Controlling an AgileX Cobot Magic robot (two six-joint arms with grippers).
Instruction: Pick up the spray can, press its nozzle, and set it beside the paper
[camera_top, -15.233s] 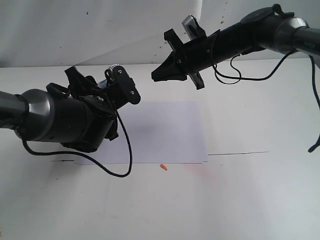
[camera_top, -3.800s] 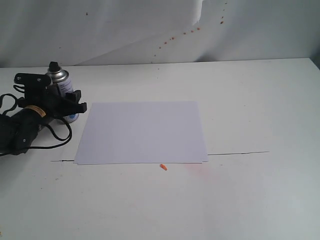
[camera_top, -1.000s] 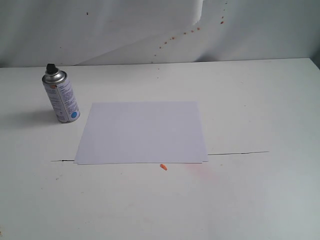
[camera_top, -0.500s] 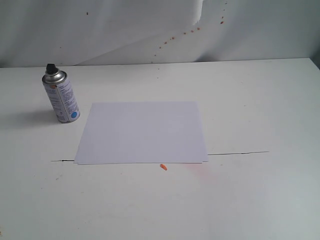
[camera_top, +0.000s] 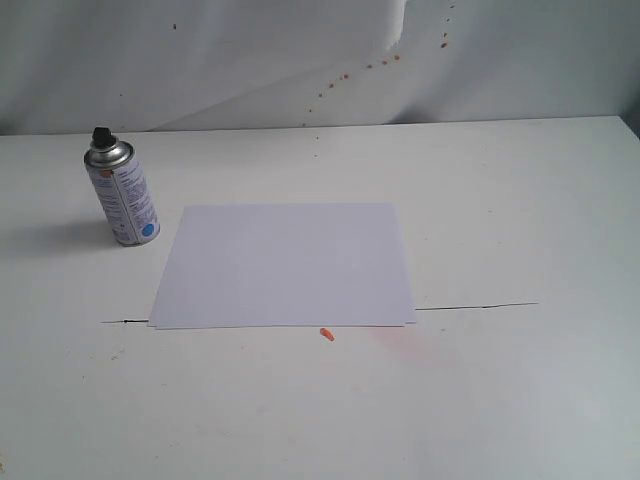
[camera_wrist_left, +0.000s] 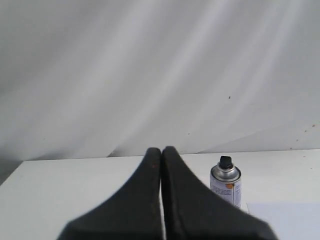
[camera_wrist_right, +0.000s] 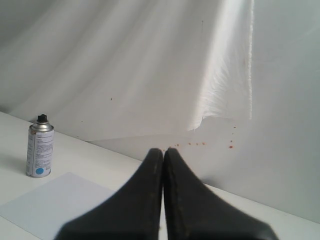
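Observation:
The silver spray can (camera_top: 124, 195) stands upright on the white table, just left of the paper (camera_top: 285, 264), a small gap between them. Its black nozzle (camera_top: 101, 135) points up. No arm shows in the exterior view. In the left wrist view my left gripper (camera_wrist_left: 161, 150) is shut with nothing in it, and the spray can (camera_wrist_left: 226, 184) stands apart beyond it, the paper (camera_wrist_left: 282, 220) at its side. In the right wrist view my right gripper (camera_wrist_right: 163, 150) is shut and empty, with the spray can (camera_wrist_right: 39, 150) and paper (camera_wrist_right: 55, 202) far off.
A small orange scrap (camera_top: 326, 334) lies at the paper's near edge, beside a faint red stain (camera_top: 400, 343). A thin dark seam (camera_top: 475, 306) runs across the table. A white backdrop (camera_top: 300, 60) with red specks hangs behind.
Over the last second nothing moves. Further back, the left arm let go of the can and drew out of the exterior view.

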